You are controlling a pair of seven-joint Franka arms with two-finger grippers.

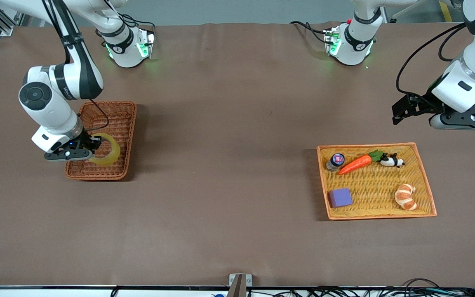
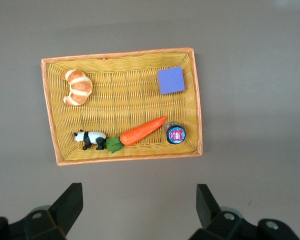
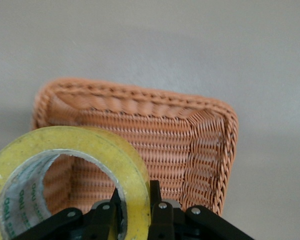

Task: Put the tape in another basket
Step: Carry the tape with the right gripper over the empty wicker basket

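Note:
My right gripper (image 1: 97,146) is shut on the wall of the yellowish tape roll (image 1: 109,151) and holds it over the reddish-brown wicker basket (image 1: 118,110) at the right arm's end of the table. In the right wrist view the tape (image 3: 97,150) fills the near corner, pinched between my fingers, one inside the ring and one outside, with the basket (image 3: 210,135) beneath it. My left gripper (image 1: 398,110) is open and empty, up in the air above the bare table beside the yellow tray (image 1: 426,177). Its fingertips (image 2: 70,200) show wide apart.
The yellow tray with orange rim (image 2: 49,110) holds a croissant (image 1: 406,196), a purple block (image 1: 340,197), a toy carrot (image 1: 356,163), a panda figure (image 1: 392,160) and a dark-lidded jar (image 1: 336,161).

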